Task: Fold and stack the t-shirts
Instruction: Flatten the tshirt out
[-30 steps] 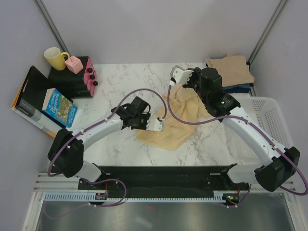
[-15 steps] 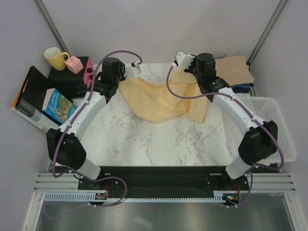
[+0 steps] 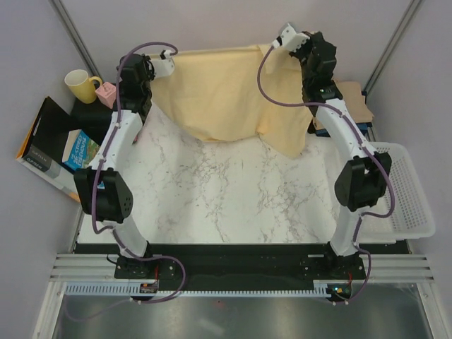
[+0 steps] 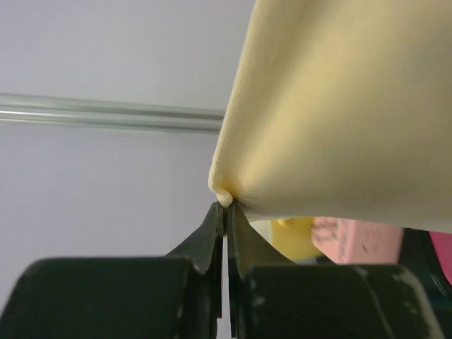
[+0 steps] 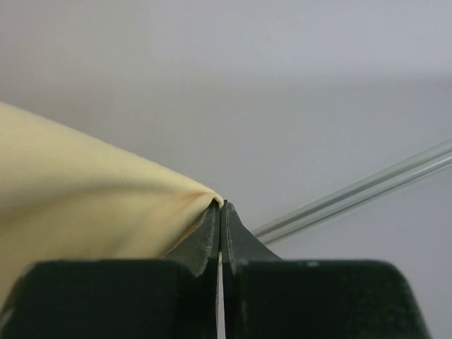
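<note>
Left gripper [image 3: 171, 62] and right gripper [image 3: 277, 42] clamp the soft pale-yellow cotton t-shirt's [image 3: 219, 92] corners high above the white marble table [image 3: 233, 201], presumably to spread it flat.

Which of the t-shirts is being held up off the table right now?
The pale yellow one, stretched between the left hand and right hand; the tan one lies folded at the far right.

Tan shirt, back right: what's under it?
A dark blue garment peeks out beneath the tan shirt. How many layers, can't tell; the right arm covers the rest.
</note>
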You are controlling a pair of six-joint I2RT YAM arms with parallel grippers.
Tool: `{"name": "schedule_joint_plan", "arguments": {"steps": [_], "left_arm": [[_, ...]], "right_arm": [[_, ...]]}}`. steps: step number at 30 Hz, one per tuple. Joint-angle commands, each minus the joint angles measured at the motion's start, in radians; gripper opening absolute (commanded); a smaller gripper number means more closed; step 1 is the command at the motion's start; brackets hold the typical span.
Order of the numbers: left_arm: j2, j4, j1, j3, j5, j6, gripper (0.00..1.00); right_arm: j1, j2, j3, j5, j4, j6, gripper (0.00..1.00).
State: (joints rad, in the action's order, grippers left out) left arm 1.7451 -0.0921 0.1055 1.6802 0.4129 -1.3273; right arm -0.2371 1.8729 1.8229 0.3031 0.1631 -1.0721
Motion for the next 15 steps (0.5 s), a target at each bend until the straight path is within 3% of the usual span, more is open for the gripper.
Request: {"name": "schedule_joint_plan", "arguments": {"steps": [1, 3, 4, 7, 11, 15], "left_arm": [[0.167, 0.306, -0.030, 0.241, -0.043, -0.099, 0.02], [0.253, 0.333, -0.036, 0.390, -0.052, -0.115, 0.02], [0.304, 0.348, -0.038, 0.562, -0.055, -0.113, 0.02], [0.413, 0.428, -0.038, 0.763, -0.100, -0.125, 0.02], [0.338, 0.682, -0.027, 0.652, -0.172, -0.128, 0.02], [0.205, 0.773, -0.026, 0.478, -0.226, -0.102, 0.02]], "right_arm": [[0.070, 0.176, 0.355, -0.022, 0.347, -0.087, 0.00], [0.088, 0.323, 0.613, -0.054, 0.372, -0.111, 0.00], [0.091, 0.366, 0.687, -0.105, 0.386, -0.117, 0.00], [0.088, 0.407, 0.744, -0.188, 0.525, -0.183, 0.00], [0.079, 0.267, 0.595, -0.231, 0.677, -0.161, 0.00], [0.081, 0.163, 0.523, -0.231, 0.699, -0.105, 0.00]]}}
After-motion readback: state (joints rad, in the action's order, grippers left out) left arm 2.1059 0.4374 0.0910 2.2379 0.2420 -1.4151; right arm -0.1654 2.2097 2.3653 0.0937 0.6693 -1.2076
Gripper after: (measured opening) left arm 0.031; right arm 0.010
